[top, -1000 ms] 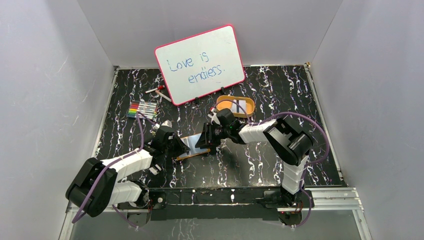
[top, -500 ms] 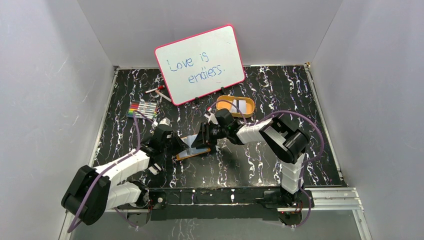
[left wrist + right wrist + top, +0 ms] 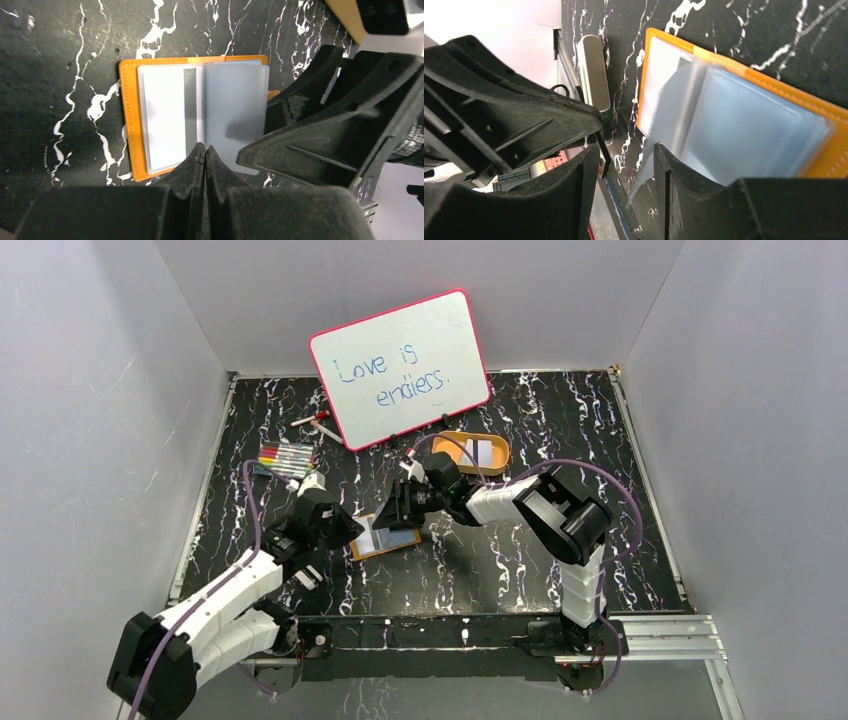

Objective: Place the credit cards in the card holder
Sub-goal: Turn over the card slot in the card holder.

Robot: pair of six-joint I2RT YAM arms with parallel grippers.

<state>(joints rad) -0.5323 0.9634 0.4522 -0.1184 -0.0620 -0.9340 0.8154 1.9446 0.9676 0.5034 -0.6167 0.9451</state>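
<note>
The orange-tan card holder [image 3: 385, 540] lies open on the black marbled table. In the left wrist view its orange cover [image 3: 128, 125] frames a whitish card with a dark stripe [image 3: 167, 117] in the left sleeve, with pale blue sleeves [image 3: 235, 107] on the right. My left gripper [image 3: 205, 151] is shut and empty at the holder's near edge [image 3: 356, 533]. My right gripper [image 3: 626, 167] is open over the holder's sleeves [image 3: 744, 125], and one loose clear sleeve edge hangs beside its finger [image 3: 664, 170]. It stands over the holder's right half [image 3: 393, 515]. Another card [image 3: 489, 452] lies in the orange oval tray [image 3: 452, 440].
A pink-framed whiteboard [image 3: 400, 368] leans at the back. Coloured markers [image 3: 285, 457] lie at the left, with a loose marker [image 3: 318, 424] near the board. Grey walls close in three sides.
My right gripper has moved left over the open holder and a sleeve now stands raised. My left arm has drawn back and to the left, its gripper still at the holder's edge.
</note>
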